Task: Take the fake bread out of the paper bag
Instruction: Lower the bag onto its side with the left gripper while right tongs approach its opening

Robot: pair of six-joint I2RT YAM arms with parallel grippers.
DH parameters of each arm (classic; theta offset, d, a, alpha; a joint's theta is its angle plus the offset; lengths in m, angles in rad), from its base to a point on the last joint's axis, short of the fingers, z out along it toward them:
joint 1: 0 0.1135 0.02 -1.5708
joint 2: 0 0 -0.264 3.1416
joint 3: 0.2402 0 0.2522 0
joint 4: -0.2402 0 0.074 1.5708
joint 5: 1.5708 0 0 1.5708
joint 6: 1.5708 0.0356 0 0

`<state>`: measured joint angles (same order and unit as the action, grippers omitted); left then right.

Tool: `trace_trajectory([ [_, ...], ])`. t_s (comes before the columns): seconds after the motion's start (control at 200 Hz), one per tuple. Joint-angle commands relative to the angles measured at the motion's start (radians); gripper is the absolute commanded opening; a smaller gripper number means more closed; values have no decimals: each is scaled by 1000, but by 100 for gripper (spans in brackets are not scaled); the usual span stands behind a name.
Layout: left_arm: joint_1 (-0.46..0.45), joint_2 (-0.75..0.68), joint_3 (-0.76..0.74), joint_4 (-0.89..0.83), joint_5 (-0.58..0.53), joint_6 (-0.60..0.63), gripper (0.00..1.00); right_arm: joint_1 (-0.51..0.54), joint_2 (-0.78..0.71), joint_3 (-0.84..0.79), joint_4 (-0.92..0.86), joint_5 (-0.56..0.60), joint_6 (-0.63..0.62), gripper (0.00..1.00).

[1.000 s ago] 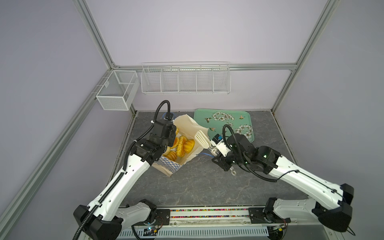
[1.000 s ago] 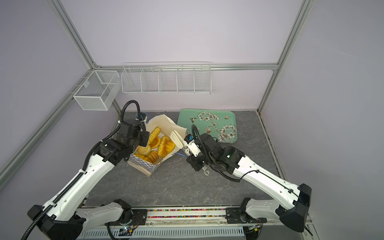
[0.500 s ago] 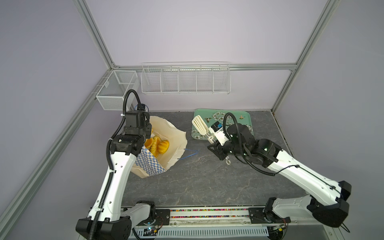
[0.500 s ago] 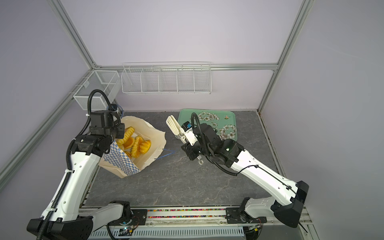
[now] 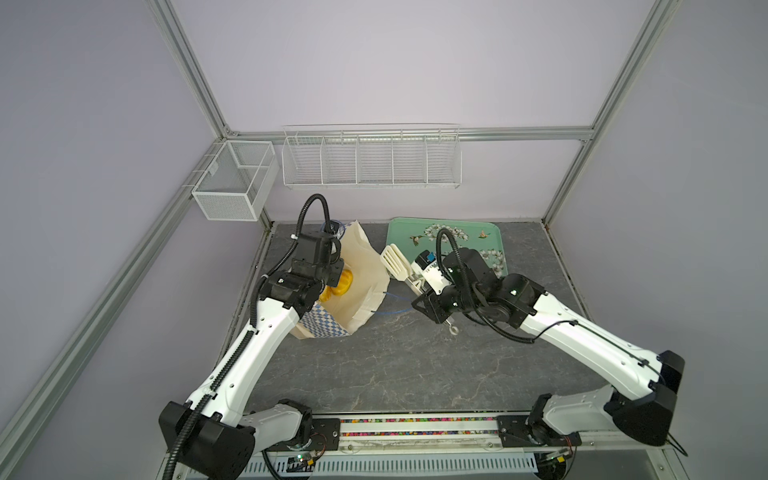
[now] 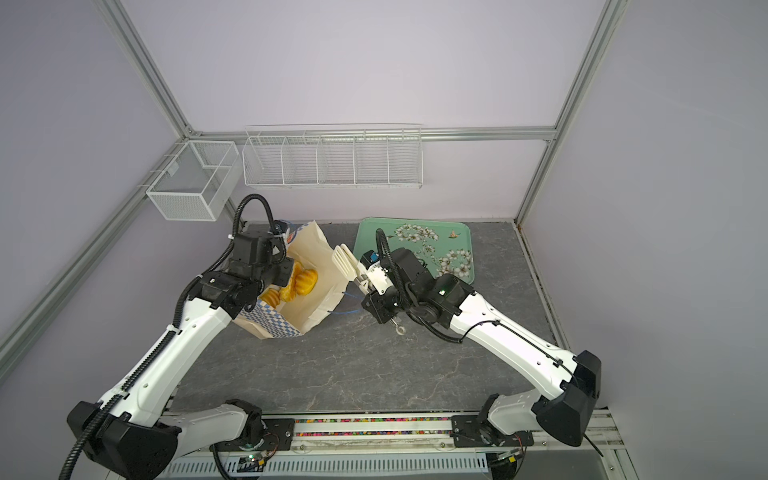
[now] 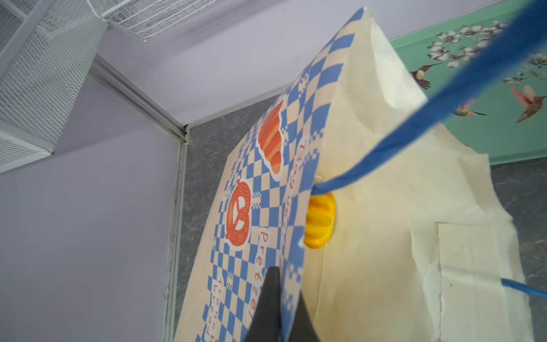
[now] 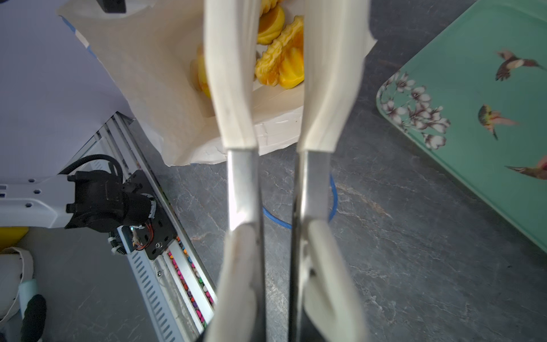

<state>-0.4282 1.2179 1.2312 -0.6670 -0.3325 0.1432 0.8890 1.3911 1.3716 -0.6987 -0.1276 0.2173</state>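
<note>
Right wrist view: the fake bread (image 8: 281,59), glossy golden-orange moulded pieces with ribbed and scored tops, lies loose inside the paper bag (image 8: 154,74). None is out yet.

The bag is thin, creased cream paper with blue-and-white checks and orange-red pretzel and croissant pictures outside. It leans on the rear left of the bench (image 5: 415,365), its mouth turned toward the right arm.

The left gripper (image 7: 285,296) is closed tight, its black fingers pinching the printed rim and holding the mouth up. The right gripper (image 5: 415,282) is partly closed around the handles of the tongs (image 8: 239,183), which have steel arms and cream slotted paddle tips. The tips stand slightly apart at the mouth, with nothing between them.

Judgement: the step in hand is reaching in for a first piece.
- Keep the rim raised so the limp paper does not fold over the opening.
- Enter along the lower wall, clear of the blue cord handle (image 8: 333,195) lying on the bench.
- Take a ribbed piece across its width. The slick, rounded surfaces are likely to slip out of flat paddles.
- Squeeze gently.

Just beside the bag lies a mint-green rectangular tray (image 5: 494,237) printed with blossoms and hummingbirds. The bench is dark grey and stone-veined.
</note>
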Motion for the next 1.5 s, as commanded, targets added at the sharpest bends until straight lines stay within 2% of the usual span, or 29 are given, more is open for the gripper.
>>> trace_trajectory([
  [0.0,-40,-2,-14,46,21,-57,0,32,50,-4,-35,-90,32,33],
  [0.225,-124,-20,-21,55,17,-95,0,66,116,15,-91,-108,78,34],
  [0.45,-144,-68,-83,149,97,-187,0,83,155,-4,-78,-125,178,35],
  [0.59,-162,-82,-95,165,114,-197,0,102,158,-30,-45,-137,225,36],
  [0.91,-166,-104,-125,157,179,-187,0,127,198,-10,-50,-142,231,38],
  [1.305,-166,-124,-67,78,227,-113,0,131,220,-20,13,-124,226,45],
  [1.495,-166,-182,-120,91,240,-104,0,132,255,26,-24,-133,185,48],
])
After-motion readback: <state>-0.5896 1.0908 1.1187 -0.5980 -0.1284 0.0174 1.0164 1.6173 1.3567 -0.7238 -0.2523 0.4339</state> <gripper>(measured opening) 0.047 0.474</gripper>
